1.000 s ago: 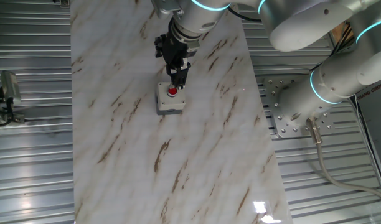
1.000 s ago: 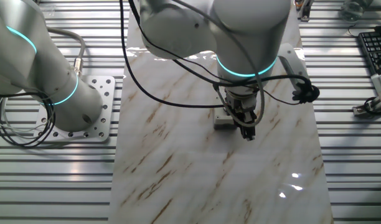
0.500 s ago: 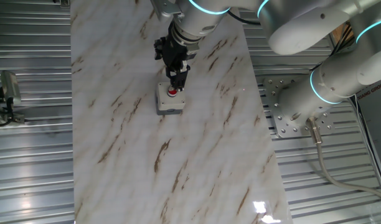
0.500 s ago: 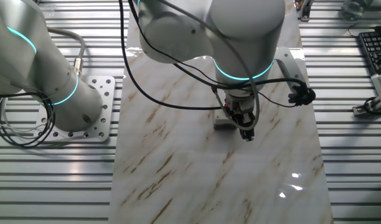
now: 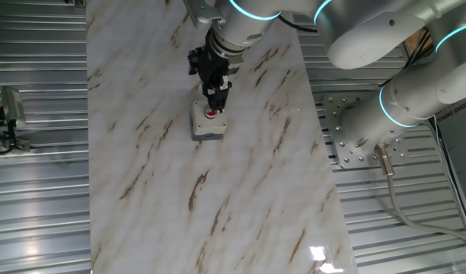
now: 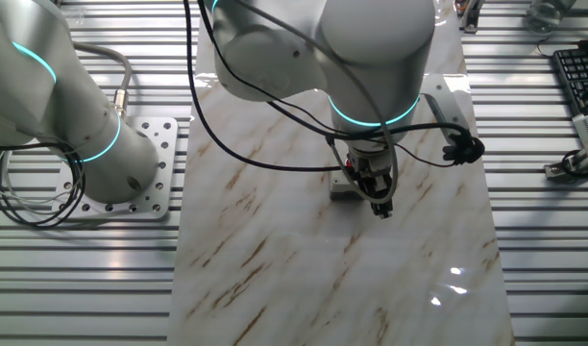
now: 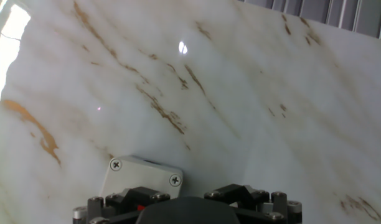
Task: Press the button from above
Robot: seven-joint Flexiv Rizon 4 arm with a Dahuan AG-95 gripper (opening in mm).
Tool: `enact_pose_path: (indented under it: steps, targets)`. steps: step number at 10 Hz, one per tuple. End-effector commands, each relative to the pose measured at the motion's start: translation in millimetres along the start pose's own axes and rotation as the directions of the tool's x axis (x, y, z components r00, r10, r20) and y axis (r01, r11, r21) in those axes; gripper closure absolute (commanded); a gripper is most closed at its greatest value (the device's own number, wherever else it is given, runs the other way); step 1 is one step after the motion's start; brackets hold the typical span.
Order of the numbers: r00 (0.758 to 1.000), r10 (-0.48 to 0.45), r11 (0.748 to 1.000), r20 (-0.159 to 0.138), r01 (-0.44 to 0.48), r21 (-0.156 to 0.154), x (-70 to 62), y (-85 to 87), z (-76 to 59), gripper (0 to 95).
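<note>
The small light-grey box (image 5: pixel 205 126) sits on the marble board, with the red button (image 5: pixel 210 114) in its top. My gripper (image 5: pixel 215 105) points straight down over it, its tip right at the button's far edge and partly covering it. In the other fixed view the fingers narrow to a single tip (image 6: pixel 380 208) in front of the box (image 6: pixel 343 189), with no gap showing. In the hand view the box (image 7: pixel 141 177) lies at the bottom edge. A sliver of red (image 7: pixel 141 207) shows under the dark gripper body (image 7: pixel 184 211).
The marble board (image 5: pixel 240 190) lies on a ribbed metal table. The arm's base plate (image 5: pixel 355 137) is at the right. A keyboard (image 6: pixel 577 82) and a small device (image 5: pixel 8 114) sit off the board's sides.
My gripper has shifted slightly down and toward the button, and now covers more of its red top. The box has not moved.
</note>
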State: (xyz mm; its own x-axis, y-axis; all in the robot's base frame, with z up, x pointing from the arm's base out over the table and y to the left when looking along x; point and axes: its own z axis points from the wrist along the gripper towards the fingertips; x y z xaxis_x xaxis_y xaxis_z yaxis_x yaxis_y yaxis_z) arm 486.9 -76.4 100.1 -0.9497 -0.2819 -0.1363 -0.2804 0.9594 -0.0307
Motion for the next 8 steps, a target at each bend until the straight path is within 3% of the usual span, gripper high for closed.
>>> enact_pose_path:
  steps: [1,8]
  targets:
    - [1.000,-0.001,1.000,-0.003,0.001,-0.004,-0.9,-0.2,-0.7,0.0]
    - [1.000,0.004,1.000,0.000,-0.004,-0.006,-3.1,-0.4,-0.1,0.0]
